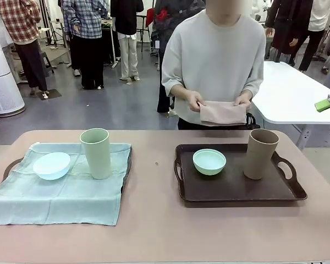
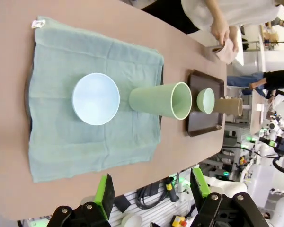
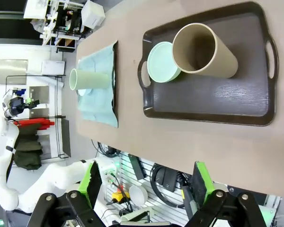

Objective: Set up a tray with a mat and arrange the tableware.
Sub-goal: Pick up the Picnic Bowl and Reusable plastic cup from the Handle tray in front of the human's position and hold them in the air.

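Sitting on a pale teal cloth mat (image 1: 71, 198) at the bench's (image 1: 154, 231) left: pale blue matte bowl (image 1: 51, 165), tall pale green tumbler (image 1: 96, 153). Mint green bowl (image 1: 209, 161) and tan-brown tumbler (image 1: 260, 154) stand on a dark brown handled tray (image 1: 236, 195), right. Person holds a folded pink cloth (image 1: 223, 111). Left claw (image 2: 151, 187) and right claw (image 3: 146, 182) both spread, empty.

Beyond the tabletop, a white side table (image 1: 291, 96) stands behind the right claw; a white cylindrical appliance (image 1: 3, 82) stands far left.

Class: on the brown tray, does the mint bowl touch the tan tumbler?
Apart. The front view shows bare tray between mint bowl and tan tumbler.
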{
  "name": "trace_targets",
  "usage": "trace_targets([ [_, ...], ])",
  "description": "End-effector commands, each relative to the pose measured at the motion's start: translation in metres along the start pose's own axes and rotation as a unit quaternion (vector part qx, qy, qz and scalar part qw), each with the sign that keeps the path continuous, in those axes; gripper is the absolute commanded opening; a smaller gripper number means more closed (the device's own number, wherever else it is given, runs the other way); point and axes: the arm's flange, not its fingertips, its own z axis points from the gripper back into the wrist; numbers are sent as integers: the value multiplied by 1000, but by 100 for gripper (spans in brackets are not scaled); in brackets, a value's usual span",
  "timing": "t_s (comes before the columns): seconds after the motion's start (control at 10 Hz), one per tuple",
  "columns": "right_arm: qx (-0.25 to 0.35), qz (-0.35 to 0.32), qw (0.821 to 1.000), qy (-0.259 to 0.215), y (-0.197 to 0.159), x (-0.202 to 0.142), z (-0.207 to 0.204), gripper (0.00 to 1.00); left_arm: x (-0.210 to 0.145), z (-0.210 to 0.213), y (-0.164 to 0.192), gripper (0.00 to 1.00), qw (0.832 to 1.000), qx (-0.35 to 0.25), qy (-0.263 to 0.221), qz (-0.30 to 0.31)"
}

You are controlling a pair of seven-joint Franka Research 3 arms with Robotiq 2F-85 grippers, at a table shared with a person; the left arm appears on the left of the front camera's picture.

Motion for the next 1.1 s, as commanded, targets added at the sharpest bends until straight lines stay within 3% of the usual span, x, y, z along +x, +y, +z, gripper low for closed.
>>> trace_targets([
  [0.0,17,-4,1000,10,-13,-11,10,100,0,1,0,85,1000,0,-1,0],
  [0.2,65,-29,997,1,-55,-57,41,100,-44,25,39,85,986,-147,72,18],
  [0.4,110,-50,993,-11,-85,-89,60,100,-71,28,68,85,977,-190,81,46],
  [0.5,133,-77,988,-22,-105,-87,68,100,-70,31,80,85,967,-224,105,67],
  [0.6,151,-99,983,-22,-123,-83,73,100,-68,31,89,85,963,-236,106,77],
  [0.8,216,-130,968,-21,-151,-74,86,100,-61,42,96,85,959,-262,57,90],
  [1.0,256,-145,955,-29,-171,-69,94,100,-55,40,100,85,955,-275,57,95],
])
